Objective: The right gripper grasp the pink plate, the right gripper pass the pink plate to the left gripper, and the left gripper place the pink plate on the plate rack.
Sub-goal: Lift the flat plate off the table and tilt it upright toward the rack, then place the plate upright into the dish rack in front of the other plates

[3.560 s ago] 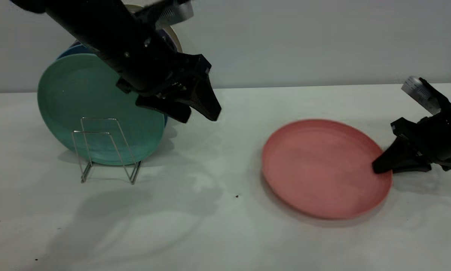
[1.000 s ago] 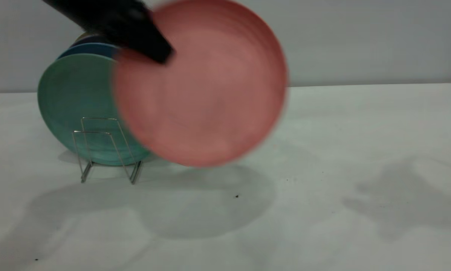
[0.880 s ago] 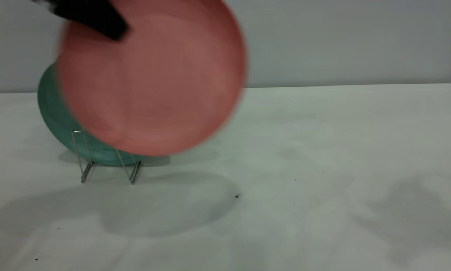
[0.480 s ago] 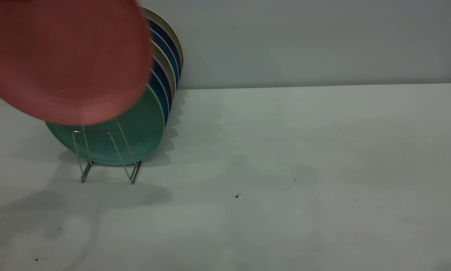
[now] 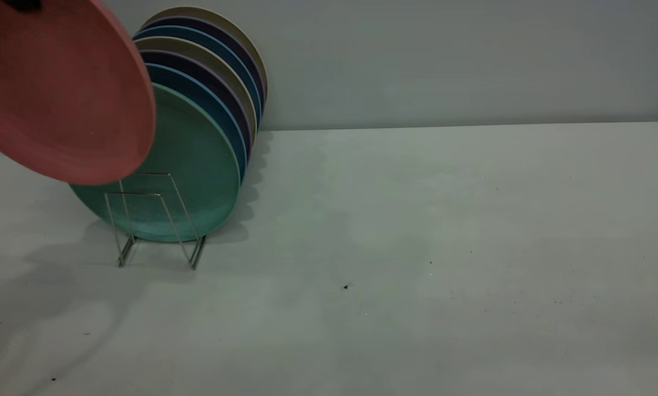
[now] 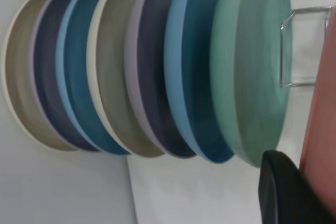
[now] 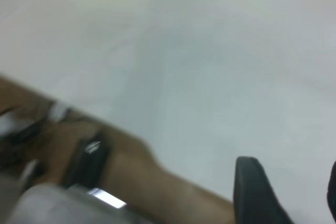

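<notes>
The pink plate [image 5: 59,93] hangs tilted in the air at the upper left, just in front of the green plate [image 5: 197,165] and above the plate rack [image 5: 136,193]. My left gripper [image 6: 315,161] is shut on the pink plate's [image 6: 321,108] rim. One black finger [image 6: 283,192] shows on the near face and the other is hidden behind the plate. In the exterior view only a dark bit of a finger [image 5: 23,4] shows at the top edge. My right gripper [image 7: 291,182] is out of the exterior view, open and holding nothing above the table.
Several plates, blue, navy and beige [image 5: 219,66], stand in a row behind the green plate [image 6: 252,66]. A front wire loop of the rack [image 6: 282,51] shows between the green and pink plates. The white table [image 5: 416,247] spreads to the right. The table's edge [image 7: 157,166] is near the right gripper.
The pink plate left the table and the right gripper. The left gripper has swung it left, from mid-table to above the rack's front. The right arm has withdrawn from the exterior view.
</notes>
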You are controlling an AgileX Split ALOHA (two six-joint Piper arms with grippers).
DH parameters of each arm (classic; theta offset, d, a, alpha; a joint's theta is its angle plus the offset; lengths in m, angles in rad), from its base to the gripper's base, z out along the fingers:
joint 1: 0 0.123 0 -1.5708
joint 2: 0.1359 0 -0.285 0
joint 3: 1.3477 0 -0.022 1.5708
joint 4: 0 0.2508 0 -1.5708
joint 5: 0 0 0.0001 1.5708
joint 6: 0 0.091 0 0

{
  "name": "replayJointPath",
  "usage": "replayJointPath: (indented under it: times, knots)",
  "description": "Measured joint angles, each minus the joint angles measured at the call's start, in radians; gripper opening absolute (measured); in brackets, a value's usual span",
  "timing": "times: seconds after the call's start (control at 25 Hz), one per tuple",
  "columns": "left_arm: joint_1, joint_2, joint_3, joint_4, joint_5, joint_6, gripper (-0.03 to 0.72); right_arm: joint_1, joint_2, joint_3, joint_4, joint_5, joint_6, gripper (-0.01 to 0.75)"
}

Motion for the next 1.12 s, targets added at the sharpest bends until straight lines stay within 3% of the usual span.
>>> replayJointPath:
  times: [0.24, 0.88, 1.12]
  knots:
    - [-0.001, 0.046, 0.000, -0.059, -0.110, 0.054, 0.097, 0.000, -0.162, 0.069, -0.098, 0.001, 0.088, 0.358]
    - [-0.046, 0.061, 0.023, -0.073, -0.119, 0.074, 0.097, 0.000, -0.224, 0.109, -0.132, -0.015, 0.115, 0.358]
    - [-0.046, 0.061, 0.097, -0.072, -0.210, 0.079, 0.097, 0.000, -0.224, 0.109, -0.132, -0.015, 0.115, 0.358]
